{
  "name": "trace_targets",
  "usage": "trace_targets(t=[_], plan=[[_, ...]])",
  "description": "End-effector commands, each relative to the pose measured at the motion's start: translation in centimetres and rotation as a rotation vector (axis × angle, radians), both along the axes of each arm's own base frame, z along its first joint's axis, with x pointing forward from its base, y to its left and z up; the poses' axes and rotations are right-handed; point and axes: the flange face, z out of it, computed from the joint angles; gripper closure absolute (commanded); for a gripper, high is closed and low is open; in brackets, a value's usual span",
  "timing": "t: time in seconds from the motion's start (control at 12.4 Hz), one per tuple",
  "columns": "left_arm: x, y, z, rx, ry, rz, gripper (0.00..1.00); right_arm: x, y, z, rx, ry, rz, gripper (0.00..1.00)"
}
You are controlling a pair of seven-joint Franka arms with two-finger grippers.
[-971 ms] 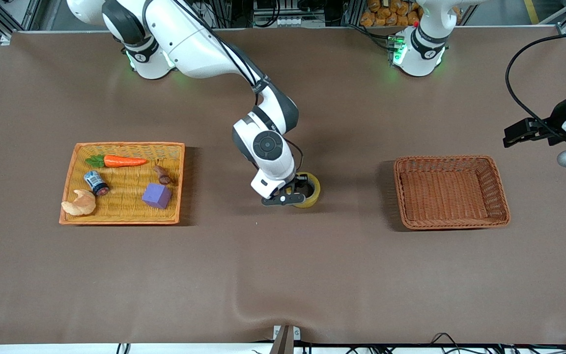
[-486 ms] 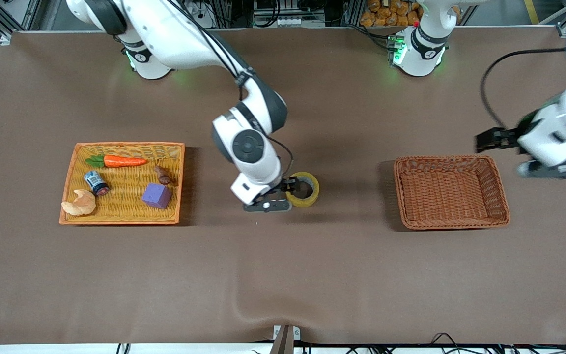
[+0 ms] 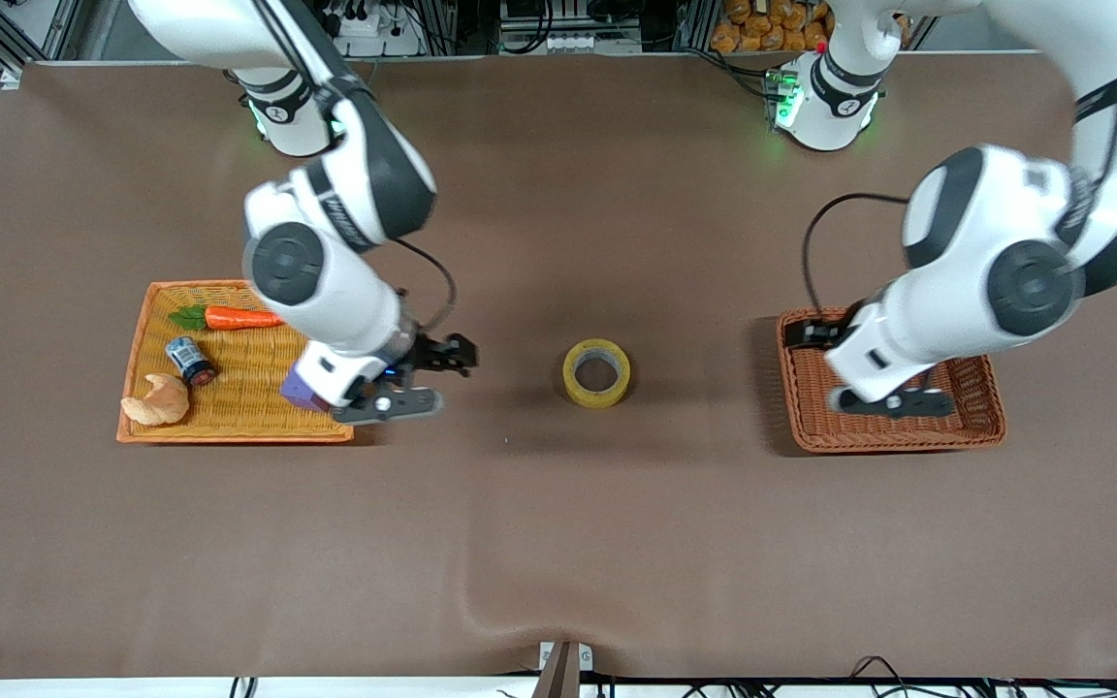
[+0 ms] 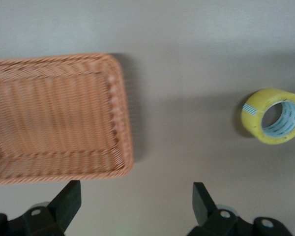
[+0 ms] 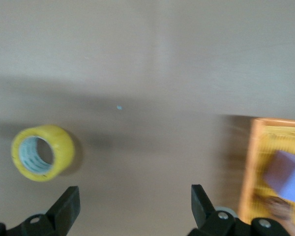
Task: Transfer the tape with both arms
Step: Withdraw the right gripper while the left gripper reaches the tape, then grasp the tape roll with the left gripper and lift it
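The tape [image 3: 597, 373], a yellowish roll with a grey-white core, lies flat and alone on the brown table, midway between the yellow tray and the brown basket. It also shows in the left wrist view [image 4: 274, 116] and in the right wrist view [image 5: 42, 152]. My right gripper [image 3: 428, 380] is open and empty over the table, between the tape and the tray; the right wrist view shows it [image 5: 135, 206] with its jaws wide apart. My left gripper [image 3: 845, 373] is open and empty over the basket's end toward the tape; the left wrist view shows it too [image 4: 135, 206].
The yellow wicker tray [image 3: 229, 438] at the right arm's end holds a carrot [image 3: 246, 317], a small blue-white can [image 3: 189, 359], a croissant [image 3: 157, 400] and a purple cube [image 3: 297, 390], partly hidden by the right hand. The brown wicker basket [image 3: 893, 444] stands at the left arm's end.
My right gripper has let go of the tape and moved off toward the yellow tray. My left arm has swung in from the table's end to over the basket. The tape stays put.
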Motion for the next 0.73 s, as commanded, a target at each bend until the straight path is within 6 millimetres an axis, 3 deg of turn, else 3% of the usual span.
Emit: trace_targets(t=[0.0, 0.24, 0.4, 0.49, 0.65], plan=[[-1.4, -6.2, -3.9, 0.017, -0.017, 0.028, 0.00, -2.2, -7.1, 3.3, -0.010, 0.044, -0.007, 0.00], [-1.3, -9.7, -8.5, -0.017, -0.032, 0.060, 0.00, -2.3, -14.3, 8.7, -0.067, 0.087, -0.078, 0.00], [-2.9, -14.3, -10.8, -0.024, -0.051, 0.073, 0.00, -1.9, -17.9, 12.8, -0.070, 0.100, -0.117, 0.00], [-3.3, -15.8, -11.6, -0.031, -0.069, 0.092, 0.00, -2.0, -19.1, 13.2, -0.067, 0.108, -0.099, 0.00], [-3.7, -18.1, -13.9, -0.056, -0.103, 0.076, 0.00, -2.5, -23.6, 15.5, -0.058, 0.065, -0.080, 0.00]])
